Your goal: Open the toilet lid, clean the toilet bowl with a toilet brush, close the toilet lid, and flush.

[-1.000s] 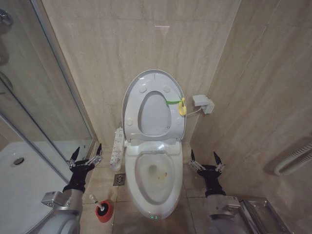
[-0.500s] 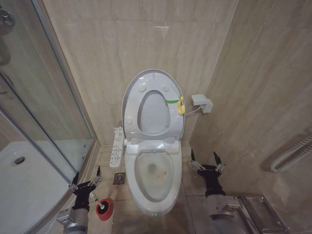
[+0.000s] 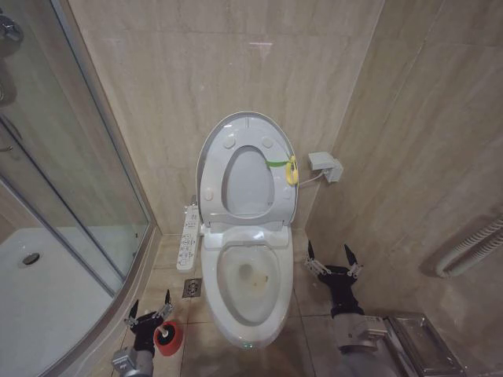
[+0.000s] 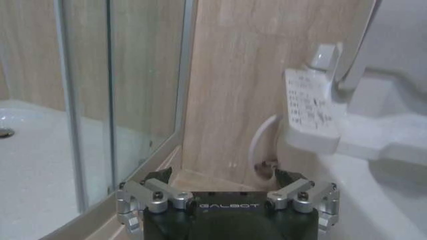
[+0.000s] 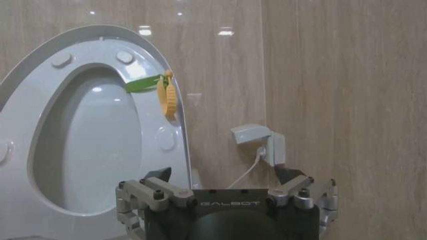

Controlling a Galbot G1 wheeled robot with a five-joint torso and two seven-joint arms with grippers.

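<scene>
The toilet lid [image 3: 248, 123] stands raised against the wall, with the seat ring up against it and a yellow-green tag [image 3: 288, 168] at its edge. Below it the toilet bowl [image 3: 250, 276] lies open, with brownish stains inside. On the floor left of the bowl stands the toilet brush's red holder [image 3: 168, 338] with a dark head in it. My left gripper [image 3: 149, 307] is open and hovers right at the holder, hiding the handle. My right gripper [image 3: 330, 258] is open, low at the bowl's right. The right wrist view shows the lid [image 5: 87, 50] and its tag [image 5: 164, 92].
A glass shower door [image 3: 71, 181] and white shower tray [image 3: 39, 290] close off the left. A side control panel [image 3: 189, 236] sticks out from the toilet [image 4: 310, 112]. A wall socket [image 3: 326, 166] and a metal rack [image 3: 420, 342] are on the right.
My left arm has dropped and drawn back toward the view's bottom edge, ending at the red holder. The right arm has stayed put. The camera shifted slightly at first.
</scene>
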